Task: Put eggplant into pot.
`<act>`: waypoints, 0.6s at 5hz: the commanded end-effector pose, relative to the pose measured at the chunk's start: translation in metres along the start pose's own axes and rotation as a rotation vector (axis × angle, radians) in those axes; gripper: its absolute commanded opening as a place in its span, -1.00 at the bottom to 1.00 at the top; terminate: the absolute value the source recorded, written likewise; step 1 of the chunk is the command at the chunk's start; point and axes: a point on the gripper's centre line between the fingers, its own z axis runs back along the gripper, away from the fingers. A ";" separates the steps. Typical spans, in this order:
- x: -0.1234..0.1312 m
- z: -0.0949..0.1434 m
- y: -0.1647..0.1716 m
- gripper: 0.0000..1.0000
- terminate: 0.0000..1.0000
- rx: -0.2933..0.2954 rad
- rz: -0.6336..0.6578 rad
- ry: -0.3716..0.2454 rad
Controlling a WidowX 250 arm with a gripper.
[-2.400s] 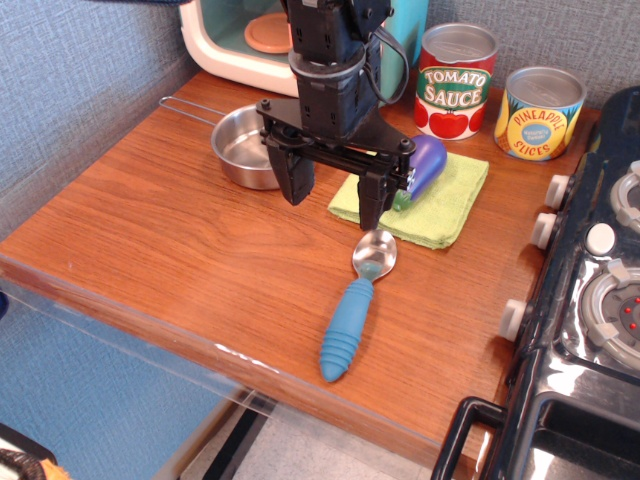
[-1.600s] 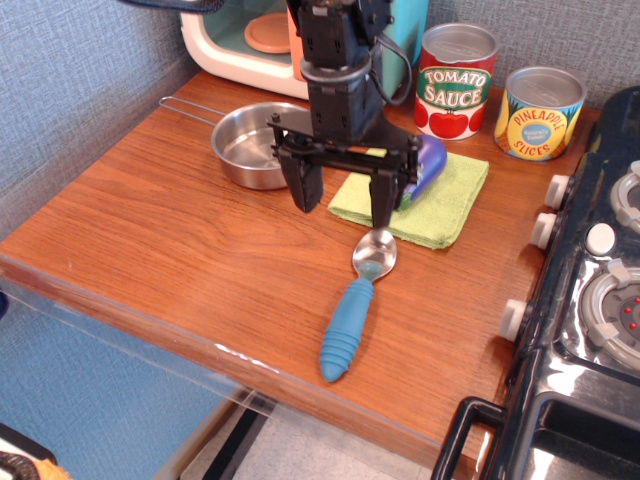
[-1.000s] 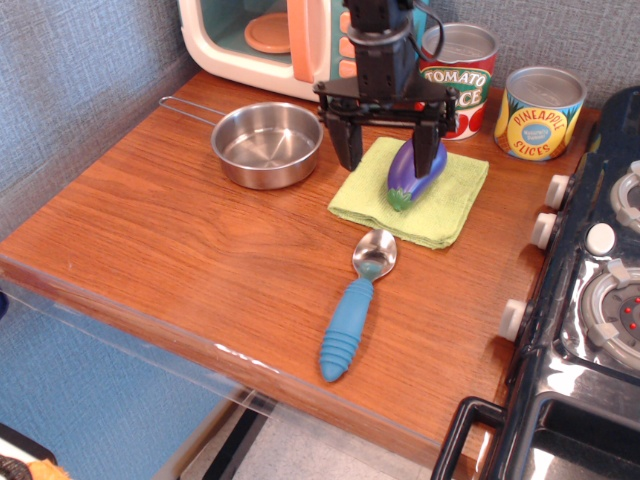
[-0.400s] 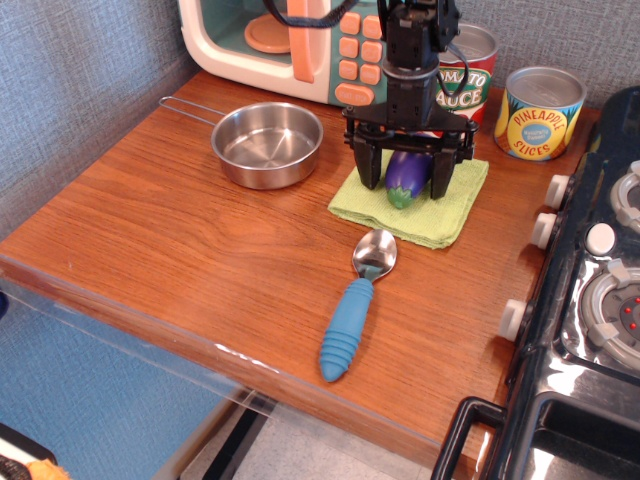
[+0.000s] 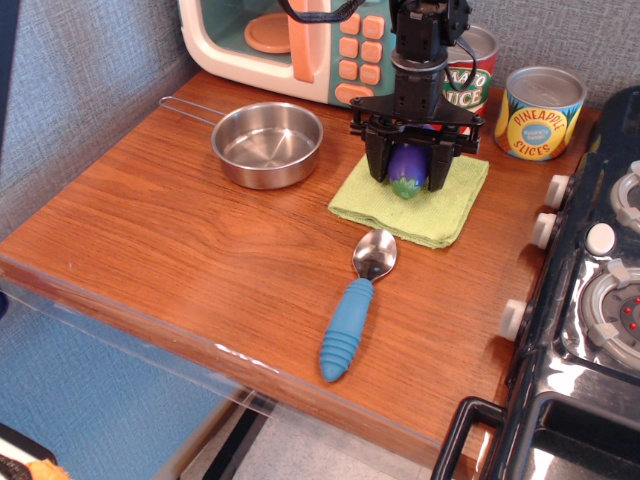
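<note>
The purple eggplant (image 5: 408, 168) with its green stem cap lies on a green cloth (image 5: 455, 196), right of the pot. My gripper (image 5: 409, 172) is down over the eggplant, with one black finger against each of its sides. The jaws are closed in on it, and it still rests on the cloth. The pot (image 5: 268, 143) is a shallow steel pan with a thin wire handle pointing back left. It stands empty to the left of the gripper.
A blue-handled spoon (image 5: 352, 310) lies in front of the cloth. A tomato sauce can (image 5: 470, 75) and a pineapple can (image 5: 540, 112) stand behind the cloth. A toy microwave (image 5: 290, 45) is at the back. A stove (image 5: 590, 290) borders the right side.
My gripper moved from above the pot to the right, came down over the eggplant, and its fingers narrowed onto the eggplant's sides.
</note>
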 end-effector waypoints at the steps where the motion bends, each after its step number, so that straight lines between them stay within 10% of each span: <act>1: 0.009 0.064 0.021 -1.00 -1.00 -0.068 0.003 -0.145; 3: 0.000 0.083 0.112 -1.00 -1.00 -0.028 0.144 -0.187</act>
